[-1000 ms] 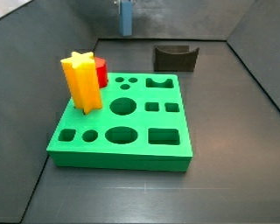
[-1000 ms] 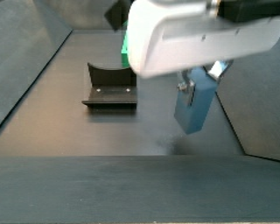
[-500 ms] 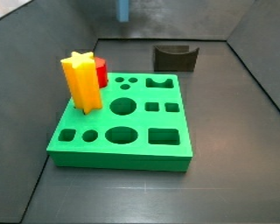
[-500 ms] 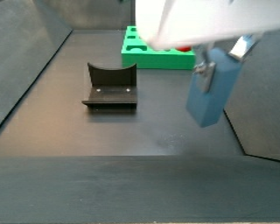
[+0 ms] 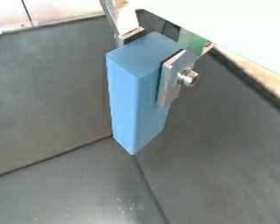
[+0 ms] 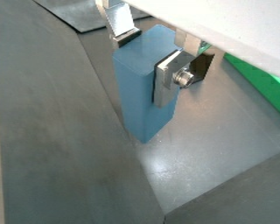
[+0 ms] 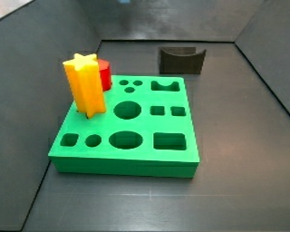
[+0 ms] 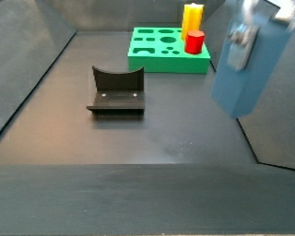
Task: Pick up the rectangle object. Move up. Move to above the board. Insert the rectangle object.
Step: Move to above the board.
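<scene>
The rectangle object (image 5: 136,105), a slim blue-grey block, hangs upright well above the grey floor, and my gripper (image 5: 152,54) is shut on its upper end. Both wrist views show a silver finger (image 6: 168,79) pressed flat on each side of the rectangle object (image 6: 140,101). In a side view the rectangle object (image 8: 251,78) and gripper (image 8: 261,28) loom large at the right, high up. The green board (image 7: 184,164) with shaped holes lies flat on the floor, apart from the block. In a side view the board (image 8: 170,65) is at the far end. An edge of the board (image 6: 266,87) shows in a wrist view.
A yellow star post (image 7: 83,84) and a red cylinder (image 7: 104,72) stand in the board's far left corner, also seen as the post (image 8: 192,16) and cylinder (image 8: 194,41). The dark fixture (image 7: 181,60) stands on the floor beyond the board; the fixture (image 8: 115,90) sits mid-floor. Grey walls enclose the floor.
The gripper has risen with the rectangle object, leaving the top of one side view. In the other side view the block has moved up and to the right.
</scene>
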### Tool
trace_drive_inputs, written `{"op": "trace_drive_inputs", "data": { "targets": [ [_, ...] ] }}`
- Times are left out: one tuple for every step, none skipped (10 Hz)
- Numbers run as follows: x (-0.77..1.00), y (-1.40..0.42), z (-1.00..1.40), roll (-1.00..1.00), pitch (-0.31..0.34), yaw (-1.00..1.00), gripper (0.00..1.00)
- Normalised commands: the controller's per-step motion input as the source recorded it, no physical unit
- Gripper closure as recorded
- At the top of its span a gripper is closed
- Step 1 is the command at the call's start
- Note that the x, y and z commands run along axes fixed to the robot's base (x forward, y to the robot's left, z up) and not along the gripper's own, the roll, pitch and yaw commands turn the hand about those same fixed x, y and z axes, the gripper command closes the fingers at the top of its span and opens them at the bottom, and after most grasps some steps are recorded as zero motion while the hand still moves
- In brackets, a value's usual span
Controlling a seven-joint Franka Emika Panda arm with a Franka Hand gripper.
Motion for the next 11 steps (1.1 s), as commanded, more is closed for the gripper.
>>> {"op": "trace_drive_inputs", "data": {
  "targets": [
    [-0.06,0.11,1.0,0.04,0.09,0.01,1.0],
    [-0.05,0.09,1.0,0.04,0.088,0.01,1.0],
    [-0.04,0.08,1.0,0.04,0.084,0.02,1.0],
    [-0.04,0.06,0.96,0.04,0.084,0.02,1.0],
    [-0.02,0.04,0.81,0.04,0.084,0.02,1.0],
    [-0.01,0.02,0.6,0.05,0.086,0.02,1.0],
    [-0.01,0.01,0.44,0.05,0.088,0.02,1.0],
    [-0.01,0.0,0.34,0.06,0.087,0.03,1.0],
    [0.17,-1.0,0.04,0.0,0.043,-1.0,1.0],
    [0.17,-1.0,0.02,0.0,0.032,-1.0,1.0],
    [0.16,-1.0,0.03,0.0,0.017,-1.0,1.0]
  ]
}}
